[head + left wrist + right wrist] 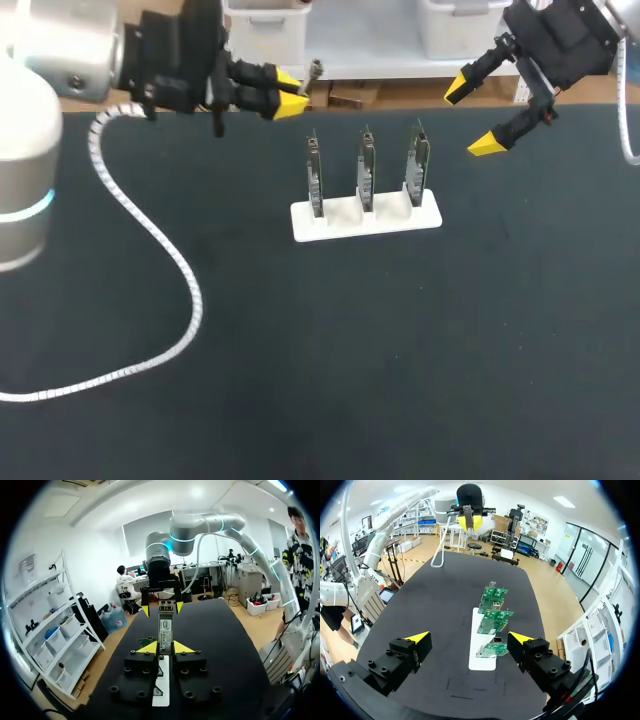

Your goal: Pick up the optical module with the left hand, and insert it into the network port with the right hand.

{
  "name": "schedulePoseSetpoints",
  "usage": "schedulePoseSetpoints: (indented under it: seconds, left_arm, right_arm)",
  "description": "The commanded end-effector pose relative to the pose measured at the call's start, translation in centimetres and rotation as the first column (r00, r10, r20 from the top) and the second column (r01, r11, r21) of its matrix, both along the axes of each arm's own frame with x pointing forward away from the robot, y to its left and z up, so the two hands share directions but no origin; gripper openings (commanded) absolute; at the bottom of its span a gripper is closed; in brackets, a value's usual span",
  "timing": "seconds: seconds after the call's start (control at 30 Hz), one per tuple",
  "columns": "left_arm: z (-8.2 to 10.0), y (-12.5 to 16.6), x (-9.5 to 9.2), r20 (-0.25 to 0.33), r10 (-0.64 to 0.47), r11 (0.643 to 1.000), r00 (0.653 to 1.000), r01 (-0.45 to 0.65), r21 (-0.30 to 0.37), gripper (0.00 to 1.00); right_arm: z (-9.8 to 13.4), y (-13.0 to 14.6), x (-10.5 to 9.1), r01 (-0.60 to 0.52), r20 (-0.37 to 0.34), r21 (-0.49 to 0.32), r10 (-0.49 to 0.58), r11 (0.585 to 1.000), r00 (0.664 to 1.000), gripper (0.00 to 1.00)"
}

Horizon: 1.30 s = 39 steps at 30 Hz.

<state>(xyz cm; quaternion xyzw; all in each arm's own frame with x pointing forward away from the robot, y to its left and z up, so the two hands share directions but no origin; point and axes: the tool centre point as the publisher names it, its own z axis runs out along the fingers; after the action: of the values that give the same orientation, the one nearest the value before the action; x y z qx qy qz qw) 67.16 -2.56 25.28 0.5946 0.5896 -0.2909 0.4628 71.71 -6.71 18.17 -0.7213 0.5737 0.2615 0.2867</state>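
- Closed jaws on the left gripper (165, 648) clamp the optical module (165, 627) from both sides. The module juts forward past the yellow tips, and its metal end points away from the wrist.
- Wide-open jaws on the right gripper (469, 638) hold nothing; the yellow tips stand far apart.
- In the head view the left arm holds the module in the air near the middle of the black table's back edge. It is behind the left end of the white stand (365, 218) and well apart from it.
- The stand holds three green circuit boards upright in a row: the left board (315, 180), the middle board (367, 172) and the right board (417, 165).
- The right gripper hovers at the far right, beside the right board but not touching it.
- The two grippers face each other across the stand; in the left wrist view the right gripper lies straight ahead, beyond the module's tip.
- A white coiled cable (150, 360) from the left arm curls over the table's left side.
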Motion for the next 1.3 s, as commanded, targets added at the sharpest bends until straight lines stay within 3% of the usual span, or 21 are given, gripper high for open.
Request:
schedulePoseSetpoints:
  seconds: [0.03, 0.2, 0.4, 1.3]
  left_arm:
    - [-1.4, -1.4, 1.3, -0.007, 0.000, 0.999, 1.000, -0.001, -0.037, 0.00]
    - [-2.1, -3.1, 1.5, -0.027, -0.027, 0.999, 0.999, 0.026, -0.040, 0.00]
    - [-2.6, -4.7, 1.4, -0.028, -0.116, 0.989, 0.993, 0.113, -0.096, 0.00]
    - [-2.6, -4.7, 1.4, -0.028, -0.116, 0.989, 0.993, 0.113, -0.096, 0.00]
  right_arm:
    - [0.0, 0.0, 0.1, -0.002, 0.000, 0.002, 0.002, 1.000, 1.000, 1.00]
    - [0.0, 0.0, 0.1, -0.002, 0.000, 0.002, 0.002, 1.000, 1.000, 1.00]
    - [0.0, 0.0, 0.1, -0.002, 0.000, 0.002, 0.002, 1.000, 1.000, 1.00]
    - [0.0, 0.0, 0.1, -0.002, 0.000, 0.002, 0.002, 1.000, 1.000, 1.00]
